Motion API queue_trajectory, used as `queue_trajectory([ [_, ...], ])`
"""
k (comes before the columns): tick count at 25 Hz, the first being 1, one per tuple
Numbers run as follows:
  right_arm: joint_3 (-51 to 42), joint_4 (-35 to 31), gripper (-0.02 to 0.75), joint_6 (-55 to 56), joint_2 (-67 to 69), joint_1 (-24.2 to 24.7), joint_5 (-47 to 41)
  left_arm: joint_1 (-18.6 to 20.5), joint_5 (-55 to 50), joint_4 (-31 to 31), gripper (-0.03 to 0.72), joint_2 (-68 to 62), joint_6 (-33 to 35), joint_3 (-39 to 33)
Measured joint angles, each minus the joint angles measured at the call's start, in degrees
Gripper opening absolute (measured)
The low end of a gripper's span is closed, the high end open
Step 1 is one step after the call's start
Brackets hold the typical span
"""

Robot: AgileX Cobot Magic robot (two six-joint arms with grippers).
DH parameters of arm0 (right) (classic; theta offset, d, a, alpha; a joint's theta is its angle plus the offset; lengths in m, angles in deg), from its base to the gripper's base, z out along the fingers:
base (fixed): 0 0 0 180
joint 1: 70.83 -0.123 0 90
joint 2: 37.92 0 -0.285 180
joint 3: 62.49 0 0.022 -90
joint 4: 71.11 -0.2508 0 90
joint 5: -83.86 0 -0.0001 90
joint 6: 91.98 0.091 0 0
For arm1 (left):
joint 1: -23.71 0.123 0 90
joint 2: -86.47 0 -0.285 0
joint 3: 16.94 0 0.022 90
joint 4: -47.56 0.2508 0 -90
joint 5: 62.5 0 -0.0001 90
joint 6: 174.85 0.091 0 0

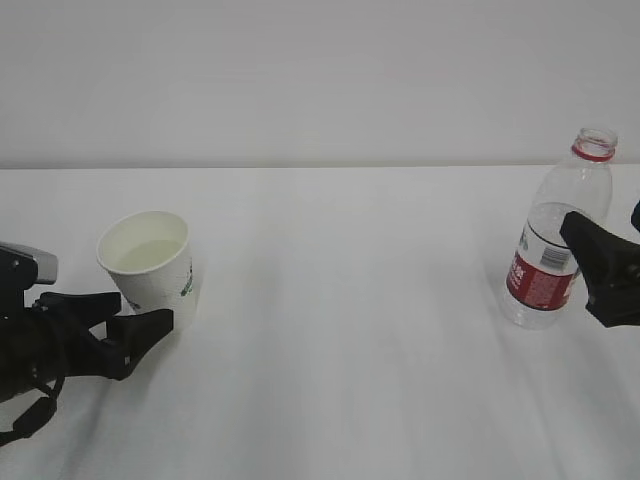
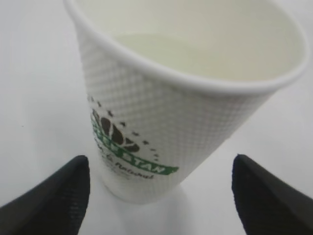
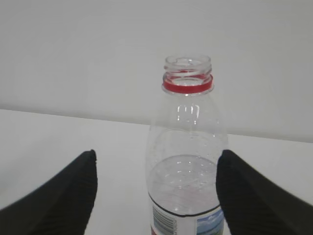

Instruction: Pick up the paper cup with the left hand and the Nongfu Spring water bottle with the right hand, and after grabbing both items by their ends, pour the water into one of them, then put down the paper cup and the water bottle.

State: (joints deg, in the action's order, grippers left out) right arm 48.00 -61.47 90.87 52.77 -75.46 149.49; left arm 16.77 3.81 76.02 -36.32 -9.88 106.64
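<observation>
The paper cup [image 1: 147, 262] stands upright on the table at the left, white with green print, and holds pale water [image 2: 186, 54]. My left gripper [image 1: 137, 312] is open low at the cup's base, its black fingers [image 2: 58, 196] either side of it with a gap on both sides. At the right stands the capless Nongfu Spring water bottle [image 1: 556, 235], its red neck ring [image 3: 188, 86] showing and some water [image 3: 183, 183] left inside. My right gripper [image 1: 583, 265] is open around the bottle's upper body. One finger [image 3: 254, 196] is close against the bottle, the other is well apart.
The white table [image 1: 350, 320] stretches between cup and bottle with nothing else on it. A plain white wall [image 1: 320, 80] rises behind the table's far edge.
</observation>
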Motion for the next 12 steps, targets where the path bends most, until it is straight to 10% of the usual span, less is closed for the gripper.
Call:
queue_trajectory([
  [12,0.0,0.0,0.568,0.0,0.0,0.0,0.0,0.0,0.0,-2.9,0.647,7.7,0.0,-6.0],
])
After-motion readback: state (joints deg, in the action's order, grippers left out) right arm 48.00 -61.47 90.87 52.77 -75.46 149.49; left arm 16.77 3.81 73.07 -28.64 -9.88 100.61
